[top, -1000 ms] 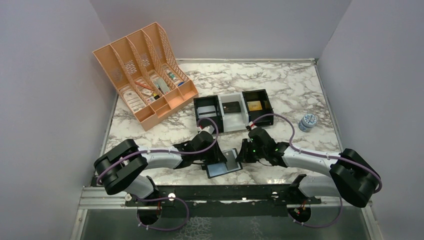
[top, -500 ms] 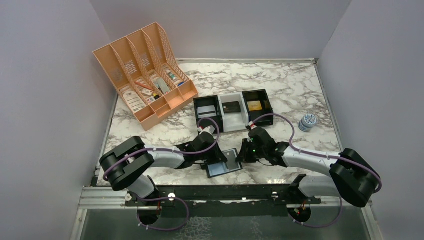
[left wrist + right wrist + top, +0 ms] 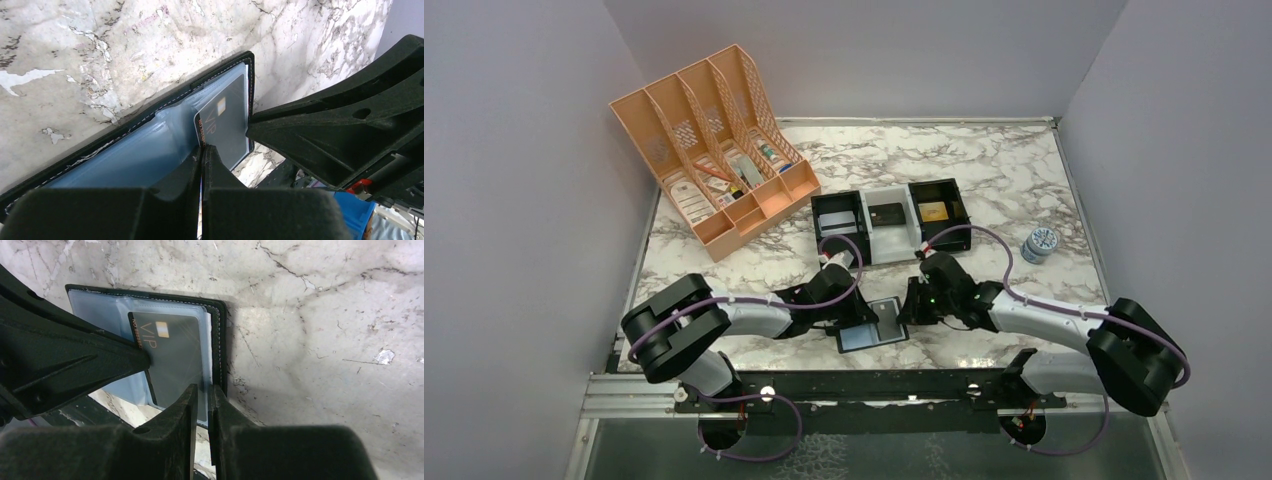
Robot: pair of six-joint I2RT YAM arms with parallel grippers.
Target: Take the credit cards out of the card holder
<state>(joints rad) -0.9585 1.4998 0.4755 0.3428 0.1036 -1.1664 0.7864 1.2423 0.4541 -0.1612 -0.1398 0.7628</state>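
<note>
The credit card (image 3: 227, 120), dark grey with a gold chip and "VIP" lettering, lies against the blue-grey lining of the card holder (image 3: 125, 160). The holder is spread open on the bench (image 3: 984, 170) near its front edge, and the card is on the half nearer the right arm.

The left hand (image 3: 202, 150) is clenched, its fingertips pinched together on the card's lettered edge. The right hand (image 3: 202, 392) is clamped on the holder's outer edge beside the card, with only a thin slit between its fingers. Both arms stretch low over the bench with their forearms almost flat. The hands point inward at each other and meet over the holder.

Behind the holder stands a black-and-white tray (image 3: 892, 250) with three compartments. Its middle one holds a dark card (image 3: 886, 213) and its right one a gold card (image 3: 933, 211). What lies in the left one is a pale card. Further back on the left, a peach file organiser (image 3: 764, 215) leans open, with papers and small items in its slots. A small round jar (image 3: 1040, 243) stands near the right wall.

Only the top view takes in the tray, organiser and jar. Only the wrist views show the card's lettering and chip. The left wrist view shows the right hand's tip at the holder's edge, and the right wrist view shows the left hand's tip at the card's lettered edge.
</note>
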